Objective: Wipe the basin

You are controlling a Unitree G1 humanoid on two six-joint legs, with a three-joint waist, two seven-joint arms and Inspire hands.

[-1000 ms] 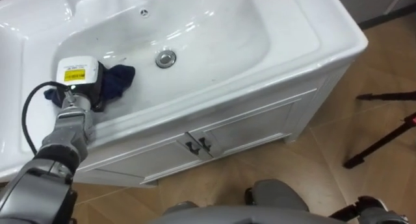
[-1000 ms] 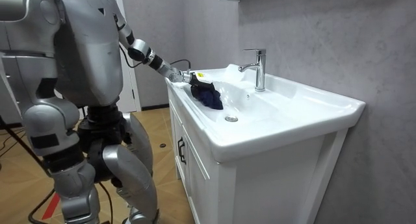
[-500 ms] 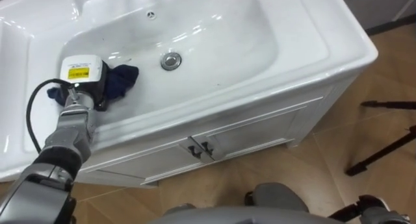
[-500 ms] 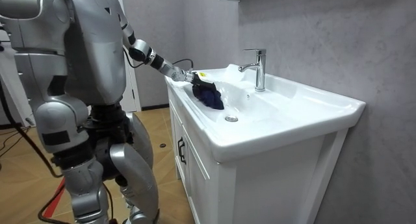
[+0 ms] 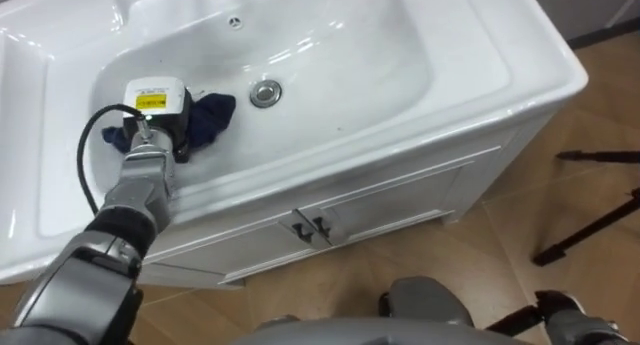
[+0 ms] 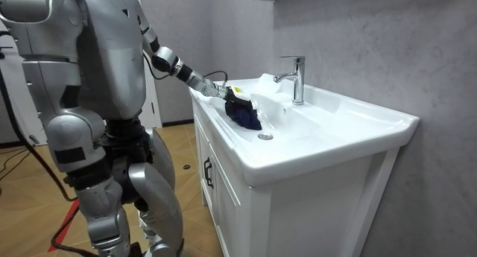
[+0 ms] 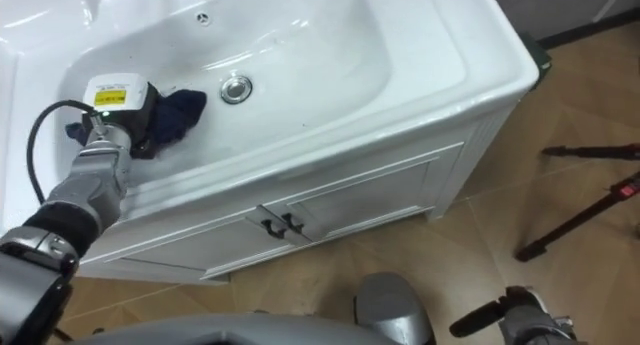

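The white basin (image 5: 330,55) sits in a white vanity, with a round metal drain (image 5: 265,92) in its middle. A bunched dark blue cloth (image 5: 210,120) lies on the basin floor, just left of the drain. My left hand (image 5: 155,110) rests on top of the cloth with its fingers curled into it. In the room view the hand (image 6: 222,91) reaches over the basin's near rim and the cloth (image 6: 244,114) hangs below it. My right hand (image 7: 525,325) shows low at the lower right, by my side. I stand at the vanity's front.
A chrome tap (image 6: 296,78) stands at the back of the basin. The vanity's two doors with dark handles (image 5: 308,228) are below the front rim. Dark tripod legs (image 5: 590,225) spread on the wooden floor to the right.
My left hand has slid to the right with the cloth, closer to the drain. The view itself has shifted slightly.
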